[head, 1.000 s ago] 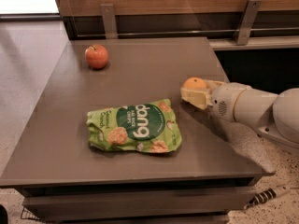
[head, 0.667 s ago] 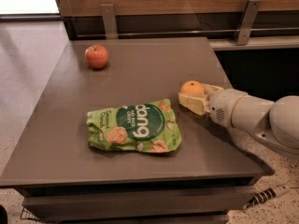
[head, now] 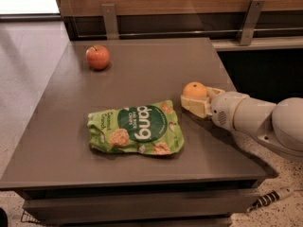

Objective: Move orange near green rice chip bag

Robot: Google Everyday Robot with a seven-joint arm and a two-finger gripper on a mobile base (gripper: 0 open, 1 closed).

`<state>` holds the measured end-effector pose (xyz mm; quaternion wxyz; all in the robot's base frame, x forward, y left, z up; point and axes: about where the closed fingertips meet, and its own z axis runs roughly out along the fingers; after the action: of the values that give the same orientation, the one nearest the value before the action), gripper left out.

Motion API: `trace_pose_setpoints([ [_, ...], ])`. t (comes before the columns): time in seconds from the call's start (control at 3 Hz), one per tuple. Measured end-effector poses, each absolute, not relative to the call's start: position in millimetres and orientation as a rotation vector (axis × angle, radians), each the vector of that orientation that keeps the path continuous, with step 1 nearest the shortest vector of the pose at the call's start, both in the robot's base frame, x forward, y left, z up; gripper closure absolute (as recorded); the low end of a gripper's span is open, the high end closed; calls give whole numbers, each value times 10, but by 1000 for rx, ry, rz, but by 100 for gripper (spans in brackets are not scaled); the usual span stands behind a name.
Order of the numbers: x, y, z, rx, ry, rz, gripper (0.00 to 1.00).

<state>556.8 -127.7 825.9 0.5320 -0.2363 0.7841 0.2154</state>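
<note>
The gripper [head: 198, 100] is seen slightly lower and a little closer to the table [head: 156, 65] than a second ago, and the orange [head: 194, 89] has been carried along with it. More of the fruit's rounded top is now exposed above the cream-coloured fingers [head: 191, 107]. The rest of the scene is unchanged from the earlier frames.

The orange is between the two fingers, which are opening at its sides — one finger is seen in front of the fruit, the other behind it toward the wrist. Whether the fruit's underside touches the tabletop cannot be told.

The green rice chip bag [head: 137, 129] is laid flat just beside the gripper, on the side its fingertips point toward and slightly nearer the table's front edge. A narrow strip of bare table is left between the bag's upper corner and the fingertips. The bag's dark green circle and white lettering are turned face up.

A red apple [head: 97, 57] is found well beyond the bag from the gripper, near the far corner of the table, upright with its stem on top.

The white arm [head: 255, 119] is extended in from behind the gripper, over the table's near right edge. A wooden panel with metal brackets [head: 110, 20] is seen past the table's far edge.
</note>
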Motion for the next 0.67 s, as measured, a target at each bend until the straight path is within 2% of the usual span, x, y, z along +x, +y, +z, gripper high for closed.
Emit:
trace_pose_setpoints([
  [0.67,5567,-1239,8269,-571,1868,516,13],
])
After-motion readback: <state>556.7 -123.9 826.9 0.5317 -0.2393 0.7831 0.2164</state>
